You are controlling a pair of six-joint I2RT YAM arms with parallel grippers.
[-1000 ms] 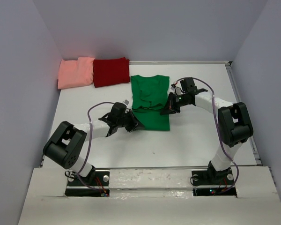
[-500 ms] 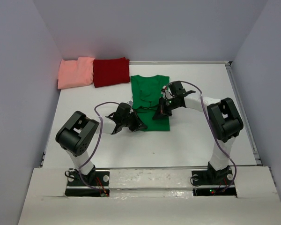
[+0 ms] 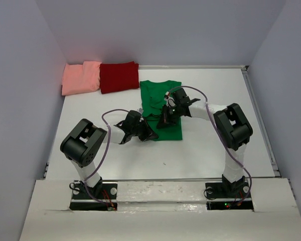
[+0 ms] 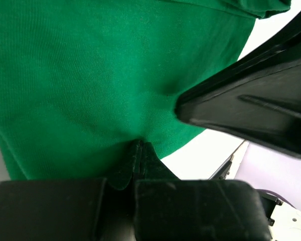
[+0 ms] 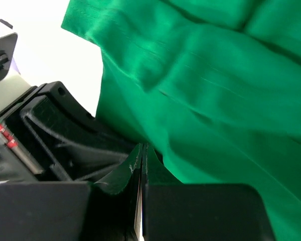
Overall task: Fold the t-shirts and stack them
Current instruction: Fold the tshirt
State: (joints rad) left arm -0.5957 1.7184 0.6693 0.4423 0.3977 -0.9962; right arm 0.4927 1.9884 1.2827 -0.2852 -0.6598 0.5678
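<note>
The green t-shirt (image 3: 163, 103) lies flat mid-table, its upper half rumpled. My left gripper (image 3: 147, 134) is shut at the shirt's lower left edge. In the left wrist view its tips (image 4: 139, 144) press into the green cloth (image 4: 90, 75), which puckers there. My right gripper (image 3: 162, 122) is shut over the shirt's lower middle, its tips (image 5: 142, 146) against the green fabric (image 5: 226, 100). No cloth shows between either pair of jaws. The salmon-pink t-shirt (image 3: 81, 77) and the dark red t-shirt (image 3: 119, 76) lie folded side by side at the back left.
The two grippers are close together over the shirt's lower half. The right one (image 4: 251, 105) fills the right of the left wrist view and the left one (image 5: 55, 135) shows in the right wrist view. Grey walls (image 3: 25, 90) close in the white table (image 3: 215, 145).
My right gripper has slid leftward from the shirt's right edge onto its lower middle. My left gripper has shifted slightly right at the lower left edge. The shirt's outline looks unchanged.
</note>
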